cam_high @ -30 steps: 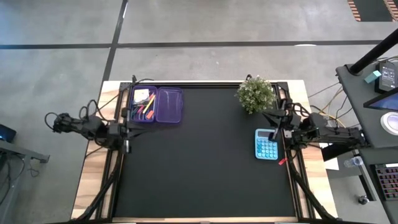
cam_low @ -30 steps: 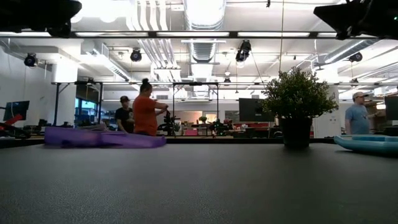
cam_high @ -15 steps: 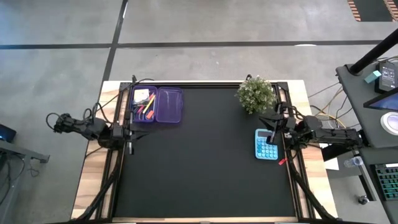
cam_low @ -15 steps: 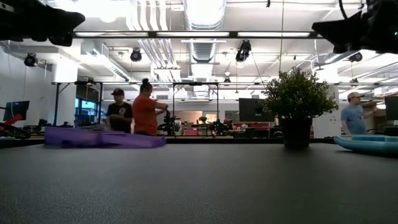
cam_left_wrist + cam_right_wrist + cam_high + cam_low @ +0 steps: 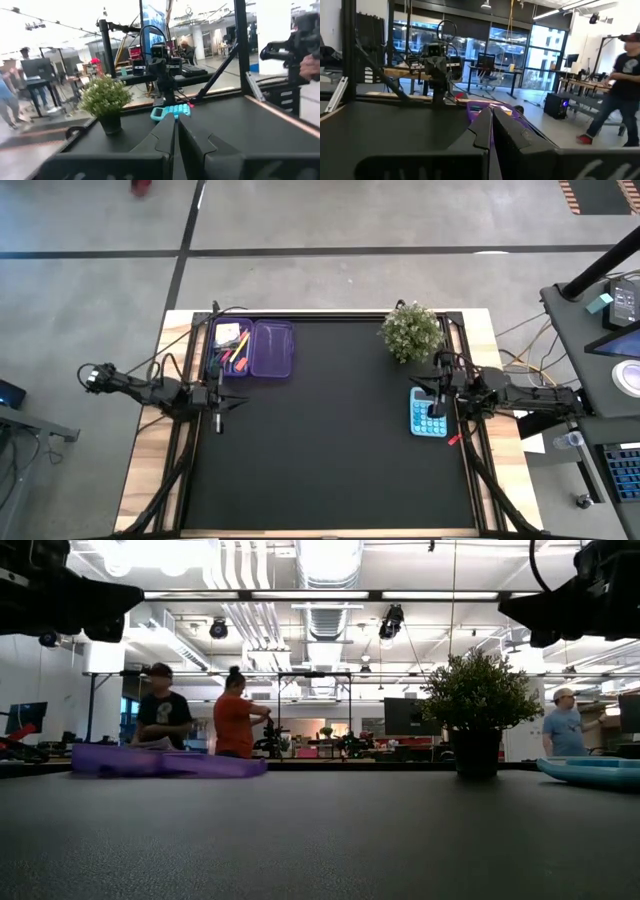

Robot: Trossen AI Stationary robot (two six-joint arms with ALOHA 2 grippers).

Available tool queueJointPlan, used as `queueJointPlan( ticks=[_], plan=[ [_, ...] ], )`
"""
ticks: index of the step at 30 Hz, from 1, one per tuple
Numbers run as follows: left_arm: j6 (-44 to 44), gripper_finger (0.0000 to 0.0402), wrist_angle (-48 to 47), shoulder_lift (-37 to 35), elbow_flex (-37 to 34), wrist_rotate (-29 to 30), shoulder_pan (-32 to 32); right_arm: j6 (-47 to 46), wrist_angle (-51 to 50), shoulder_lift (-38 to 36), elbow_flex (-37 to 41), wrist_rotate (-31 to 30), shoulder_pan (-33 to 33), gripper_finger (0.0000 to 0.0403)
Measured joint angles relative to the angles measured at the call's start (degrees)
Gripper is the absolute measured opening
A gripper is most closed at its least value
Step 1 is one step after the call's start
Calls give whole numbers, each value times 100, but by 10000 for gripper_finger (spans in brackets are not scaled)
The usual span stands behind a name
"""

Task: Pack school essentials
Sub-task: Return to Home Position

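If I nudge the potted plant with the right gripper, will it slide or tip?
Probably tips if pushed high: the potted plant has a bushy top wider than its small dark pot. A low push on the pot should slide it, though the textured black table may drag.

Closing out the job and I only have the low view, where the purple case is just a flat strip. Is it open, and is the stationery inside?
Observer: It is open. From above, the purple case lies with its two halves side by side. The pens and a white pad sit in the half nearer the left arm.
Operator: Are the grippers carrying anything?
Observer: No. The wrist views show the left gripper and the right gripper both shut on nothing.
Operator: Where is the right one?
Observer: Over the teal calculator, by the right edge of the table.
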State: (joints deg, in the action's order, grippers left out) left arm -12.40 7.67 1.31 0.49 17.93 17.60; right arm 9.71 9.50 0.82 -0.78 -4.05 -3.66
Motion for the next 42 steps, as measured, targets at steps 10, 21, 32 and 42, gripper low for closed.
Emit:
queueJointPlan(
  ticks=[10, 21, 32, 42],
  plan=[
    [306, 6, -64, 178, -4, -4, 1, -265, -378, 11, 4, -45, -2, 9],
    [-145, 6, -62, 301, -10, 22, 1, -225, -451, 44, 9, -46, -2, 9],
    [-149, 6, -62, 300, -15, 31, 1, -264, -475, 74, 4, -47, -2, 9],
    [-151, 6, -64, 305, -21, 31, 1, -264, -475, 74, 4, -48, -2, 9]
  ],
)
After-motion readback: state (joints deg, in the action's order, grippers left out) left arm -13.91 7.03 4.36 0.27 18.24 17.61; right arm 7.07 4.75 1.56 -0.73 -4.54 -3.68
